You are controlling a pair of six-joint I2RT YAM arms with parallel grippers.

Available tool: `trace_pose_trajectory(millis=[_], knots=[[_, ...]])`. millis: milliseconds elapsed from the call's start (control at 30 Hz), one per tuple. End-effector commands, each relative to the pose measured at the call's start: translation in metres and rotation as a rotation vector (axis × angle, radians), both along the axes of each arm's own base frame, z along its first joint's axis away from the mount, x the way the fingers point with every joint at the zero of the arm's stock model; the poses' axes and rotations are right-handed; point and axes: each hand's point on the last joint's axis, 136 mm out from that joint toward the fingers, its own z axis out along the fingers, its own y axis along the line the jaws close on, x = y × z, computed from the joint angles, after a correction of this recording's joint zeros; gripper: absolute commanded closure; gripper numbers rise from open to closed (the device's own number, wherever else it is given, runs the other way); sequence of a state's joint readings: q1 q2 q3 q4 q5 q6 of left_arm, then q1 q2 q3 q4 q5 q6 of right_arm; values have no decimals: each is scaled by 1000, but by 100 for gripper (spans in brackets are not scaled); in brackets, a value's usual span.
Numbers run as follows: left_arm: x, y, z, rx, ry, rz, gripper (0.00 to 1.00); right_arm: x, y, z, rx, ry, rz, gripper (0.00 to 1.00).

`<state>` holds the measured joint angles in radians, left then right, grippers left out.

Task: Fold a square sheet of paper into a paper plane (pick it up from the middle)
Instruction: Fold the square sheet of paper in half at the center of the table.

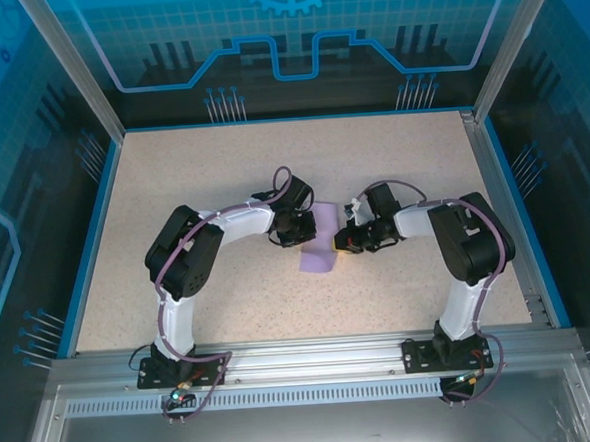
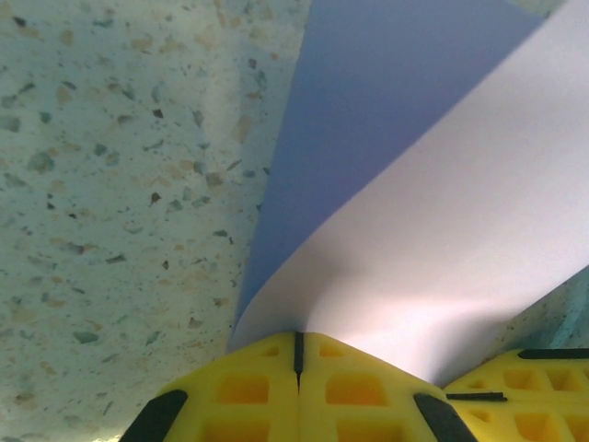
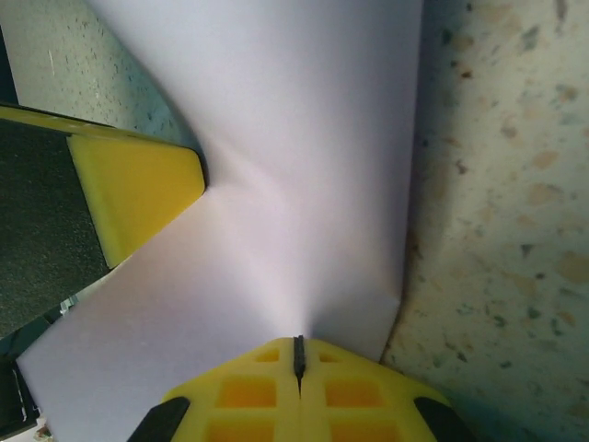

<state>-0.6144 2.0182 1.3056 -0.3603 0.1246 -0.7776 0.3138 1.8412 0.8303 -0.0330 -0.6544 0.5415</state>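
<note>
The pale lavender sheet of paper [image 1: 319, 242] is held between both grippers at the middle of the table, its near end resting on the tabletop. My left gripper [image 1: 301, 227] is shut on the sheet's left edge. In the left wrist view the yellow jaws meet at the gripper [image 2: 297, 348], and the paper [image 2: 433, 230] curls up and away from them. From the right, my right gripper [image 1: 343, 241] is shut on the opposite edge. Its closed jaws [image 3: 297, 352] pinch the paper [image 3: 294, 184], which bends between the two grips. No folded plane shape shows.
The speckled beige tabletop [image 1: 221, 165] is bounded by a blue rim and transparent walls. The left gripper's yellow finger [image 3: 133, 189] sits close beside the right one, and the right gripper's fingertips [image 2: 529, 382] lie at the lower right of the left wrist view.
</note>
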Motion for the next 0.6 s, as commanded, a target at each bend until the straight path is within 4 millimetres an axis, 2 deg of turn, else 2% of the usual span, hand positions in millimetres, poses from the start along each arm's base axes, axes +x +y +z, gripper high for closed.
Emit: trace_pose_trajectory(millis=[0, 133, 267, 400, 567], knots=[[-18, 11, -30, 72, 79, -25, 100, -13, -3, -9, -35, 33, 18, 100], [-18, 11, -30, 70, 80, -26, 100, -10, 7, 19, 28, -11, 27, 99], [-17, 9, -29, 65, 77, -27, 100, -13, 13, 32, 45, -38, 42, 99], [-17, 9, -29, 65, 76, -27, 100, -18, 12, 24, 34, -19, 34, 99], [-17, 10, -29, 63, 78, -25, 100, -30, 7, -2, 0, 24, 39, 99]])
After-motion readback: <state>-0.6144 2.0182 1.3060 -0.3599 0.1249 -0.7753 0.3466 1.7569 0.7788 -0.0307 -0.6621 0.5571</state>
